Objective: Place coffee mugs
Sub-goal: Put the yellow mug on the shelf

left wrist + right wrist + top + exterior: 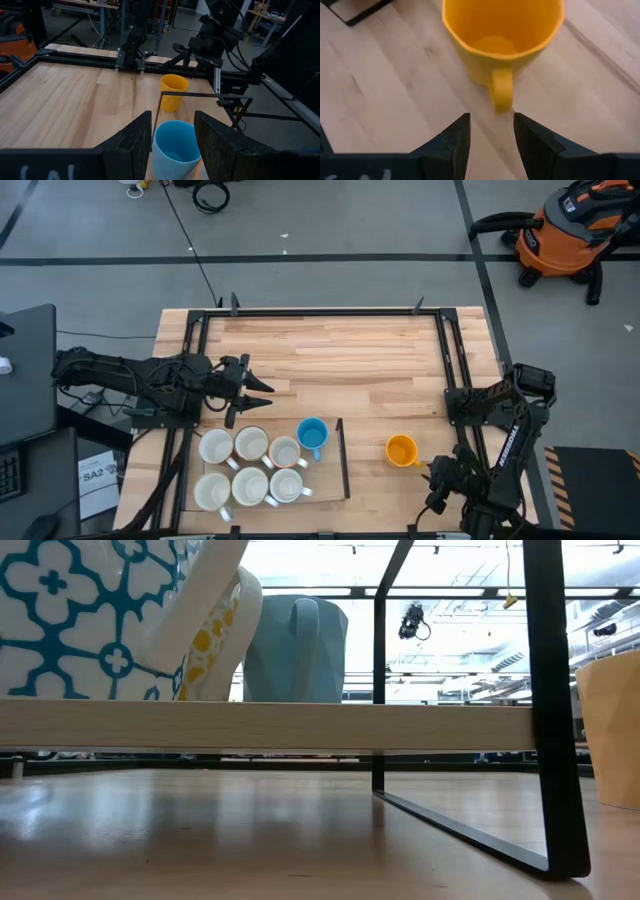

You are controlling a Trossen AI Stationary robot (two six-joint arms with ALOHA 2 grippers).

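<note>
A glossy orange-yellow ceramic mug (502, 37) stands on the pale wooden table (350, 360) beside the wooden tray (338, 470) of mugs, handle toward the right gripper (491, 137), whose fingers are parted and empty.

Orange shop vacuum (570, 230) on floor; black monitor (25, 370) beside table.

Your right gripper (490, 132) has bare wood up to the orange mug (401, 450). The rack's dark upright frame (343, 458) stands between that mug and the blue mug (312, 435). Back half of the table (340, 350) is open
</note>
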